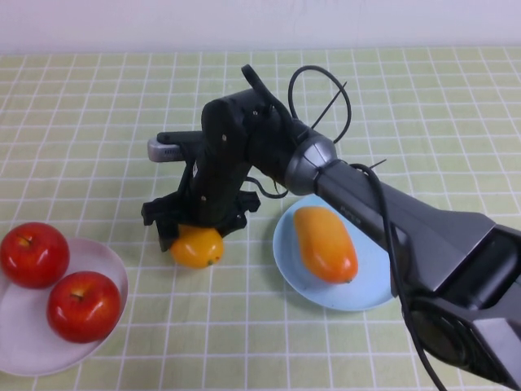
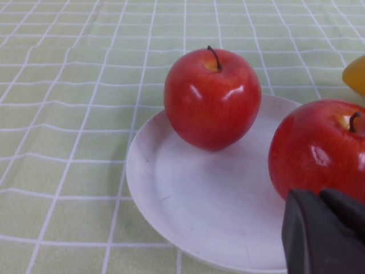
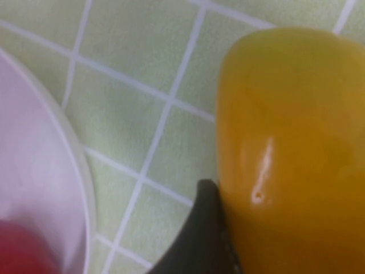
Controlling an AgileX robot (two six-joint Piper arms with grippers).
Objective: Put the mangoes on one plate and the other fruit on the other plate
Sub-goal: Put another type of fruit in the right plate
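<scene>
The right arm [image 1: 423, 244] fills the near right of the high view, a dark grey limb reaching from the lower right corner up and leftward across the table, its wrist bent so the black gripper housing points steeply down. The right gripper [image 1: 195, 230] sits low over the yellow mango [image 1: 196, 247], which lies on the green checked tablecloth [image 1: 98, 114] between the two plates. Its jaws straddle the fruit; in the right wrist view a dark finger [image 3: 199, 234] lies against the mango's side, touching it, but the other finger is out of sight, so whether the grip is clamped I cannot tell.

The white plate [image 1: 114, 281] lies at the near left and carries both red apples [image 1: 34, 254], side by side and nearly touching. The light blue plate [image 1: 366, 289] lies just right of the yellow mango, partly under the right arm, and holds the deeper orange mango [image 1: 325, 243] lying lengthwise across it.

The left gripper [image 2: 325, 234] shows only in its own wrist view, hovering just beside the white plate's rim near one apple, its dark fingers pressed together and holding nothing.
</scene>
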